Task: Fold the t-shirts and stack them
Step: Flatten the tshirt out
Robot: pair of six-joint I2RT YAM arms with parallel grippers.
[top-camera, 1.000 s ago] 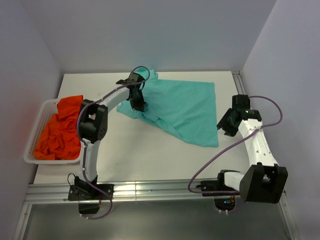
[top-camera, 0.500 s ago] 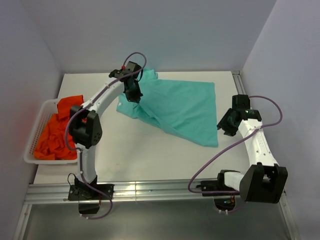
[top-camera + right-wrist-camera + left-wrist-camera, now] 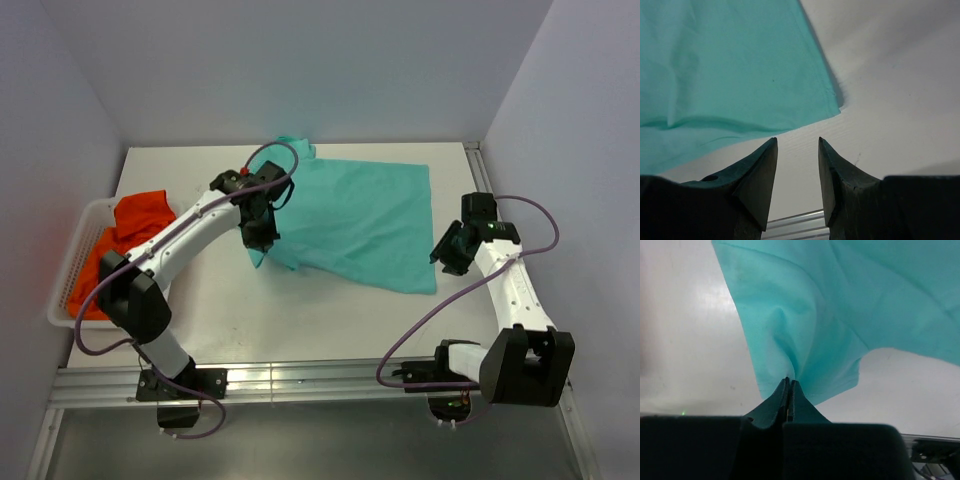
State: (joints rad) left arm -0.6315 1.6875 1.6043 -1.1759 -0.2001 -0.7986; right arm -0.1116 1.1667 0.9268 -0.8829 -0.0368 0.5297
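On the white tabletop [image 3: 300, 300], a teal-green t-shirt [image 3: 365, 215] lies spread across the far centre, its right edge running down to a corner near the right arm. The surface is smooth, faintly glossy and bare around the cloth; an aluminium rail [image 3: 320, 378] borders its near edge, where both arm bases are bolted. Pale grey-lavender walls enclose the table at the back [image 3: 300, 70] and on both sides, forming a plain booth.

Left gripper [image 3: 258, 235]: fingers pressed together on the left edge of the teal-green t-shirt. The left wrist view shows the cloth [image 3: 805, 325] puckered into a fold where it enters the closed fingertips [image 3: 789, 383], with the table visible past its edges.

Right gripper [image 3: 445, 250]: held just beside the shirt's right edge, jaws parted and holding nothing. In the right wrist view the two fingertips [image 3: 797, 142] stand apart over bare table, with the shirt's corner [image 3: 740, 75] just beyond them and not touching.

Orange-red t-shirts [image 3: 140, 212] sit crumpled in a white slatted basket [image 3: 60, 300] at the table's left edge, against the left wall, partly hidden by the left arm. A purple cable [image 3: 440, 320] loops from the right arm's base to its wrist.
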